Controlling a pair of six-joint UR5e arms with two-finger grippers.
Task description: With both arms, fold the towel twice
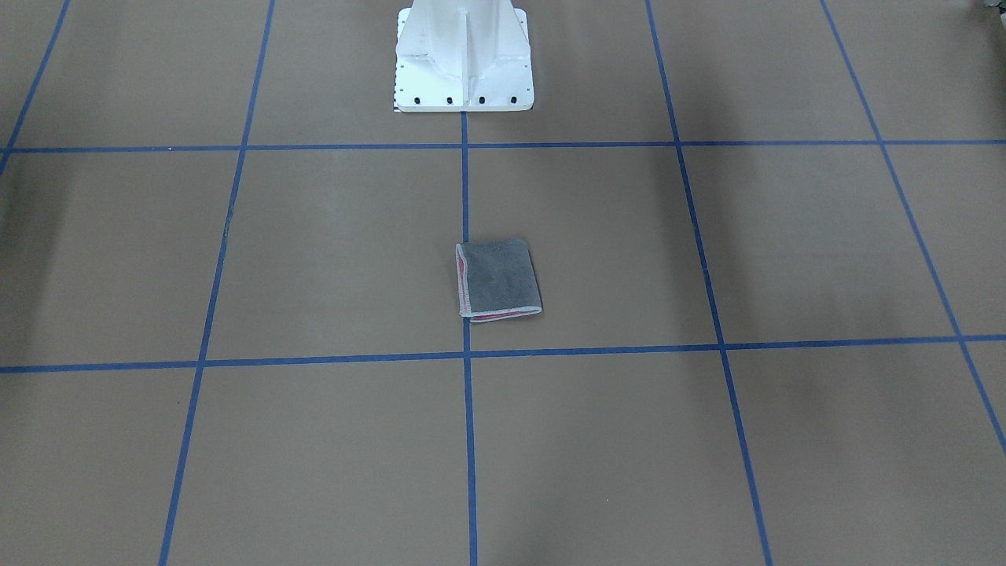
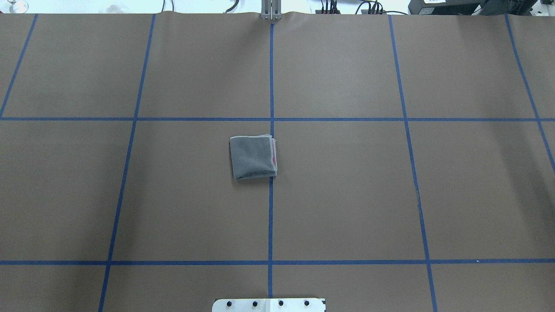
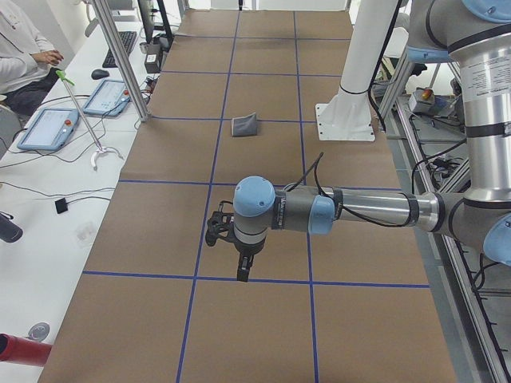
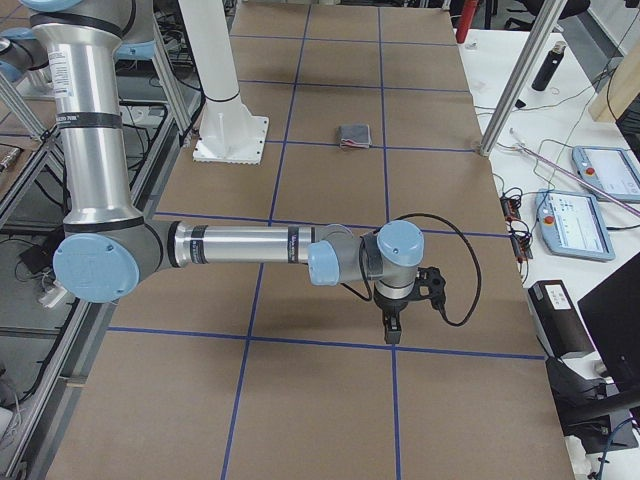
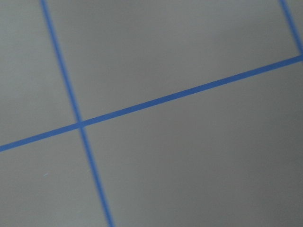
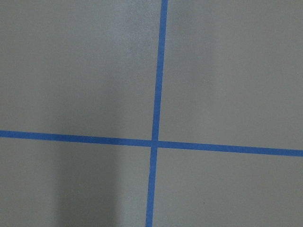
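The towel [image 1: 498,280] lies folded into a small square near the table's middle, dark grey face up, with a pale hem and a pink-red edge showing on two sides. It also shows in the overhead view [image 2: 253,157] and in both side views [image 3: 244,125] [image 4: 354,136]. My left gripper [image 3: 243,271] hangs over bare table far from the towel, toward the table's left end. My right gripper [image 4: 390,330] hangs over bare table toward the right end. I cannot tell whether either is open or shut. Both wrist views show only brown table and blue tape lines.
The white pedestal [image 1: 464,59] stands bolted at the robot's side of the table [image 2: 269,304]. Blue tape lines grid the brown table. A seated operator [image 3: 24,56], teach pendants [image 3: 48,128] [image 4: 605,170] and metal poles [image 3: 120,56] stand along the far edge.
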